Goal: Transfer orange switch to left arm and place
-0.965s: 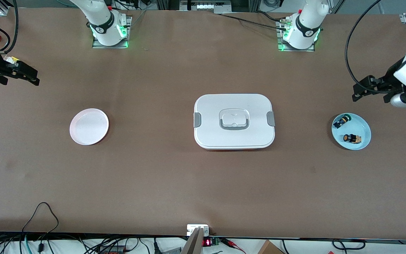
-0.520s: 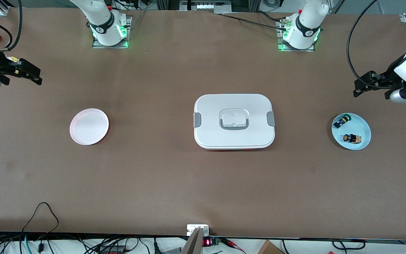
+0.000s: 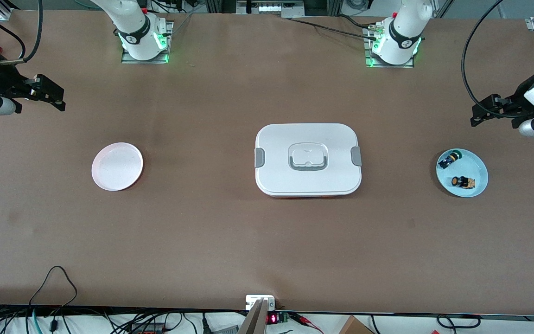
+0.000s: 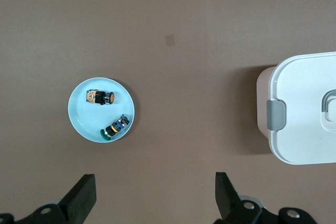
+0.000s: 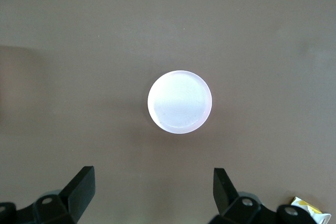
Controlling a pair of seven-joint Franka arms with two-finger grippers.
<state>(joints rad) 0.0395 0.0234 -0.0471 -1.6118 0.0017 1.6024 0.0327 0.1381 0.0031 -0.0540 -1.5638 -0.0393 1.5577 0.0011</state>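
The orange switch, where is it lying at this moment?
The orange switch lies in the light-blue plate toward the left arm's end of the table, beside the blue-green switch and nearer to the front camera than it.

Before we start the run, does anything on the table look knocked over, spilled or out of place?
Nothing stands out. The box sits closed mid-table, both switches lie in the blue plate, and the pink plate is empty. Both grippers hang open above the table.
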